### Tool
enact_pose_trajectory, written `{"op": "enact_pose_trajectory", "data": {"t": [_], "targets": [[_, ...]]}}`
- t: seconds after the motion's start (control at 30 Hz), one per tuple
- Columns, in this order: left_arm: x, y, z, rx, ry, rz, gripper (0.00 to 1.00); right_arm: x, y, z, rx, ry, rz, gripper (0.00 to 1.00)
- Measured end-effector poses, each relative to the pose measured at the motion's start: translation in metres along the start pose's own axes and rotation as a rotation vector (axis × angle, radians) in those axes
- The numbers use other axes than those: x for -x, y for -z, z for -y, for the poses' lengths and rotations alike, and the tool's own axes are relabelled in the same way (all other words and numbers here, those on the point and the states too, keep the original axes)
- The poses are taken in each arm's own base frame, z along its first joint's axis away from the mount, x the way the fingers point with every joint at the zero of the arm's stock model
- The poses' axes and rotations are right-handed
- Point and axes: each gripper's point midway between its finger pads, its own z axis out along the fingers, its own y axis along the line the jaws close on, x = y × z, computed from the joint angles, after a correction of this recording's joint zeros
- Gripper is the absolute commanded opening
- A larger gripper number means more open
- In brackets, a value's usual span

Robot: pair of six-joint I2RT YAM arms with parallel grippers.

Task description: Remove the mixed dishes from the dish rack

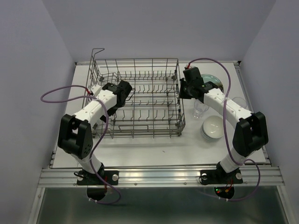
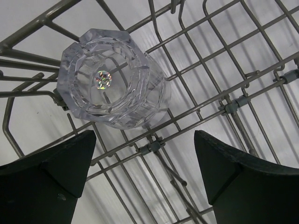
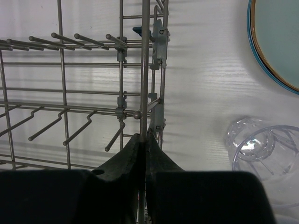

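The grey wire dish rack [image 1: 140,100] stands left of centre on the white table. My left gripper [image 1: 127,92] reaches into its left part. In the left wrist view a clear drinking glass [image 2: 112,84] lies on the rack wires [image 2: 233,102], just ahead of the open left gripper [image 2: 145,140] and a little to its left, untouched. My right gripper [image 1: 181,88] is at the rack's right side; the right wrist view shows this gripper [image 3: 145,137] shut on a wire [image 3: 145,70] of that side.
On the table to the right of the rack are a pale green plate [image 1: 216,81], two clear glasses [image 1: 201,109] [image 1: 239,102] and stacked white bowls [image 1: 212,127]. The right wrist view shows the plate [image 3: 280,37] and a glass [image 3: 264,154].
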Motion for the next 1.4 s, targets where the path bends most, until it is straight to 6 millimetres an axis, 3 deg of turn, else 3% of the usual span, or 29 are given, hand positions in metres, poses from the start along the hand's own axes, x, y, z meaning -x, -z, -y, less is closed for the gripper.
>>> {"op": "enact_pose_trajectory", "data": {"t": [0.27, 0.57, 0.73, 0.83, 0.87, 0.93, 0.97, 1.2, 1.4], "targets": [[0.001, -0.020, 0.002, 0.067, 0.038, 0.019, 0.99, 0.000, 0.000, -0.001, 0.018, 0.003, 0.000, 0.01], [0.028, -0.037, -0.009, 0.124, 0.117, 0.084, 0.99, -0.001, 0.000, -0.002, 0.026, 0.001, -0.004, 0.01], [0.031, -0.042, -0.011, 0.141, 0.117, 0.100, 0.98, -0.001, 0.000, -0.002, 0.031, 0.000, -0.004, 0.01], [0.030, -0.046, -0.012, 0.153, 0.112, 0.101, 0.90, -0.001, 0.000, -0.002, 0.033, 0.000, -0.004, 0.01], [0.029, -0.047, -0.012, 0.159, 0.111, 0.104, 0.79, -0.001, 0.000, -0.002, 0.033, 0.000, -0.004, 0.01], [0.030, -0.048, -0.013, 0.167, 0.109, 0.113, 0.67, -0.001, 0.000, -0.003, 0.033, 0.000, -0.005, 0.01], [0.030, -0.049, -0.013, 0.166, 0.110, 0.116, 0.50, -0.001, 0.000, -0.003, 0.034, 0.000, -0.005, 0.01], [0.030, -0.048, -0.013, 0.164, 0.115, 0.115, 0.00, -0.001, 0.000, -0.003, 0.036, 0.000, -0.005, 0.01], [0.030, -0.043, -0.013, 0.150, 0.100, 0.091, 0.00, -0.001, 0.000, -0.003, 0.037, 0.000, -0.006, 0.01]]}}
